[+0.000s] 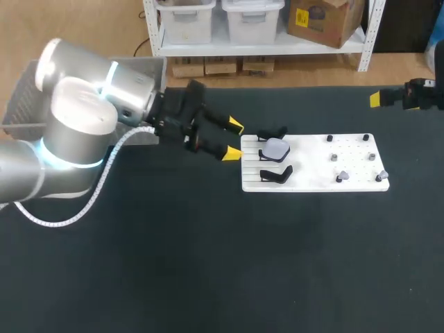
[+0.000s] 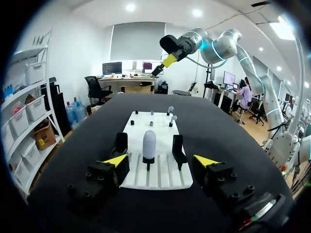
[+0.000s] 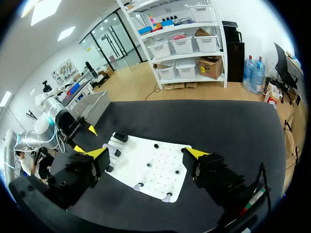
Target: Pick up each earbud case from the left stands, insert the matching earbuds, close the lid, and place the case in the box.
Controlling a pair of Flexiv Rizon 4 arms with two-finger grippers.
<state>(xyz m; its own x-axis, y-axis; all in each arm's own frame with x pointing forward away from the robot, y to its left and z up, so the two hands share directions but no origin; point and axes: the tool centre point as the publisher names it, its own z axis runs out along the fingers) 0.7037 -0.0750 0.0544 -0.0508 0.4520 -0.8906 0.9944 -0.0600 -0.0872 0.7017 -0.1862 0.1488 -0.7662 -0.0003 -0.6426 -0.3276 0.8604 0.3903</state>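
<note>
Facing the case (image 2: 149, 144) dead ahead, left gripper (image 2: 160, 162) gapes empty and nearer (right gripper (image 3: 146, 154), open too, sits well apart).

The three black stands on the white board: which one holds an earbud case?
The middle stand holds the pale earbud case; the two outer stands are empty.

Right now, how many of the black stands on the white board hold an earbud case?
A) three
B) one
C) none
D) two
B: only one pale earbud case is there, and the stand behind it and the stand in front of it are both bare.
</note>
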